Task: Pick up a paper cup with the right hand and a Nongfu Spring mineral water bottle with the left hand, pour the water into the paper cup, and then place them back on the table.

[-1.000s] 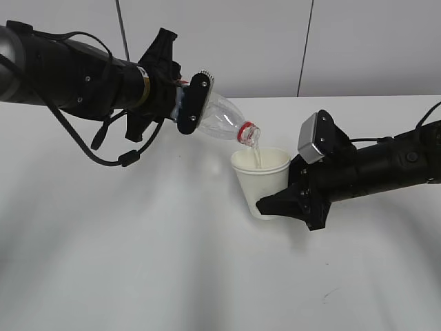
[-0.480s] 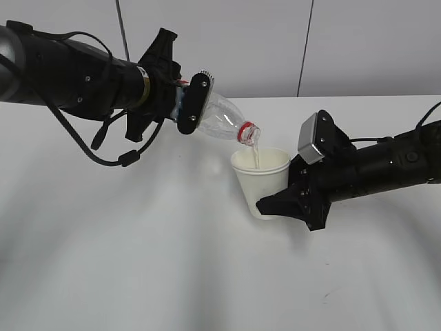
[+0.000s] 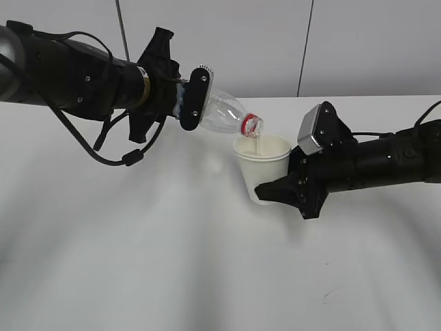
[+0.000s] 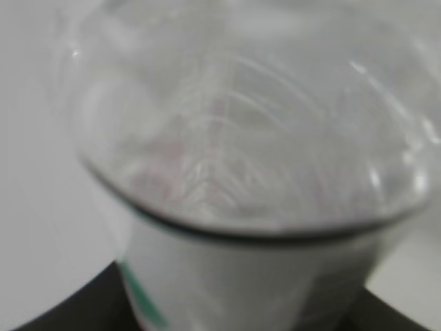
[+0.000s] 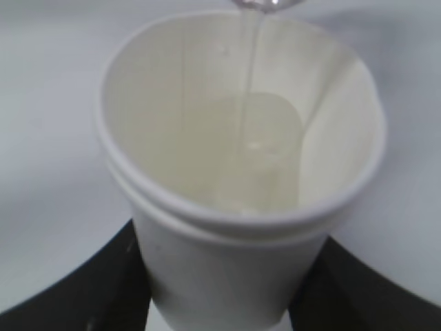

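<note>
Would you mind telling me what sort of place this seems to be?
Probably a robot lab test bench: a bare white table, plain grey wall panels behind, and nothing in view beyond the paper cup and bottle.

Cream-white paper cup (image 3: 264, 165), clear bottle (image 3: 224, 114) with red neck ring, white table (image 3: 172, 262).

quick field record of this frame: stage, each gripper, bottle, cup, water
stage: pouring under way
left gripper: shut on the water bottle, held above the table
bottle: tipped, open mouth angled down over the cup, red neck ring, no cap
right gripper: shut on the paper cup, lifted
cup: upright, rim just under the bottle mouth
water: thin stream falling into the cup, shallow pool at the bottom
spill: none visible on the table
</note>
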{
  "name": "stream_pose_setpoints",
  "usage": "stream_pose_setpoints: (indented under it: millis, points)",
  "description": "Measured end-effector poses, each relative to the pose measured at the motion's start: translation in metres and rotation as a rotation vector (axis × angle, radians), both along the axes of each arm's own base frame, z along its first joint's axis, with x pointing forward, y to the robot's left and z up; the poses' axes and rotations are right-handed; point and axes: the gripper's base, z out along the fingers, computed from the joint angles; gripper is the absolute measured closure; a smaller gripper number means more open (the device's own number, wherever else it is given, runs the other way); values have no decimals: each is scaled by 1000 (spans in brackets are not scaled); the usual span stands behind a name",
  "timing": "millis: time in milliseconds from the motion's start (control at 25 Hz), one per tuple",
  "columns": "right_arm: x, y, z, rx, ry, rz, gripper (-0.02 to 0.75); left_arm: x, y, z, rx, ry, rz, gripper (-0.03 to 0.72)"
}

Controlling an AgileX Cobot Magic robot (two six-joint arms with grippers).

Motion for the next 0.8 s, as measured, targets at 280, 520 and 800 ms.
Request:
stream_pose_setpoints:
  millis: [280,520,800]
  points:
    - [4,0,3,20,-43,-34,360,-1,2,-3,-130,72,91,359]
    - [12,-3,8,60,-90,-120,360,-3,6,-9,-367,202,265,359]
    - [24,-10,14,96,-161,-271,360,12,31,-8,-857,368,420,359]
